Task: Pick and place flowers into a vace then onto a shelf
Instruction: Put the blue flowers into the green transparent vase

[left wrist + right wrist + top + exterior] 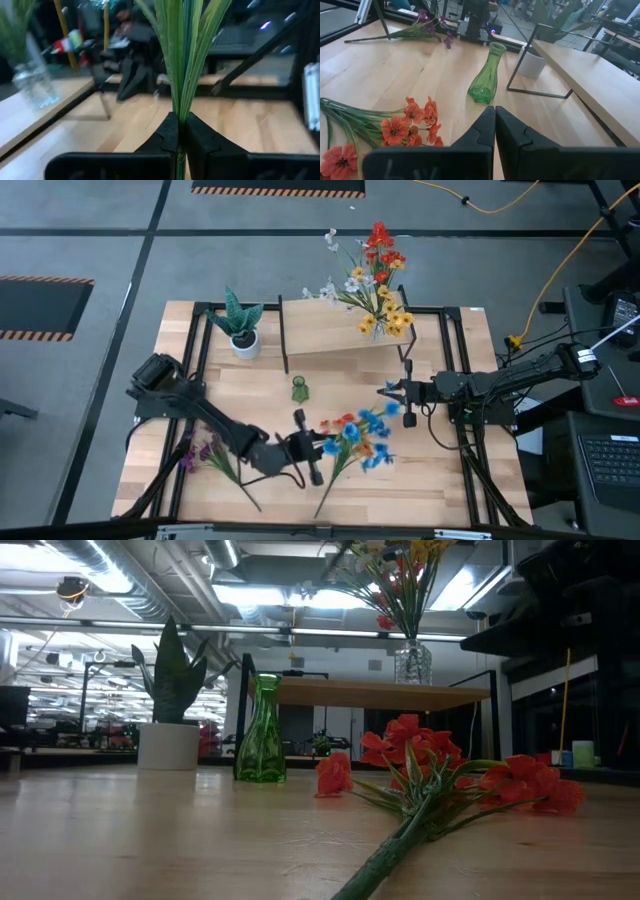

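Green stems [182,75] run straight up out of the left gripper [181,137], pinched between its two dark fingers [165,137]; jaws clenched on them low down, leaves fanning above the tips. High view: left gripper [305,448] sits near the front middle of the table [430,480], with the bunch of blue flowers [362,435] spreading just ahead of the jaws toward the right arm. Low view: orange blossoms [420,755] lie on the tabletop, stem angling toward the camera.

Right gripper [392,392] hovers beyond that bunch, fingers [480,132] pressed together with nothing between them. Ahead of its jaws: green glass vase [486,75], upright, empty, apart from the fingertips. Orange blossoms [415,122] lie to one side of the jaws, on the wood, not touching them.

Purple sprig [205,452] lies flat behind the left gripper, beside that arm, well apart from the jaws.

Shelf [345,338] stands at the table's far edge, past the vase [299,389]. On it, a clear glass vase [412,663] holding mixed red, yellow and white flowers [375,275]. White pot with a spiky plant [240,325] stands beside the shelf's end, far from both grippers.
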Motion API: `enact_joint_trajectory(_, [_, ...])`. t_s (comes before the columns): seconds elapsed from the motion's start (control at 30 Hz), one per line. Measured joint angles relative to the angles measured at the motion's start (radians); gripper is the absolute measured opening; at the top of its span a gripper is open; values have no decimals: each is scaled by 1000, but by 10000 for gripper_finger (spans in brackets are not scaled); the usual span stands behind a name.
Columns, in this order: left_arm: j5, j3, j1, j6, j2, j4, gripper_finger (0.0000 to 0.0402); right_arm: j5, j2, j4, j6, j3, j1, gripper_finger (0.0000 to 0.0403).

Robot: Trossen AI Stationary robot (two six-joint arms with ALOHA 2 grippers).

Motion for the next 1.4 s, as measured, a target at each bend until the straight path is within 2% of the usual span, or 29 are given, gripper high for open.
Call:
enact_joint_trajectory(0.1, [77,-87,34,78,0,198,7,-1,0,0,-1,0,0,16])
enact_joint_trajectory(0.37, [105,-286,74,317,0,707,7,-2,0,-3,19,0,0,16])
enact_joint_trajectory(0.5, [91,-376,77,385,-37,850,7,-2,0,-2,29,0,0,16])
enact_joint_trajectory(0.67, [44,-480,98,403,-133,898,7,-2,0,-3,89,0,0,16])
enact_joint_trajectory(0.8, [100,-518,126,456,-230,910,7,-2,0,-9,104,0,0,16])
enact_joint_trajectory(0.93, [105,-553,171,463,-289,903,7,-2,0,-9,104,0,0,16])
enact_joint_trajectory(1.13, [185,-617,268,378,-288,905,7,-2,0,-9,102,0,0,16])
enact_joint_trajectory(1.23, [195,-630,304,368,-287,910,7,-2,0,-9,99,0,0,16])
enact_joint_trajectory(1.4, [268,-641,341,355,-287,921,7,-2,0,-9,80,0,0,16])
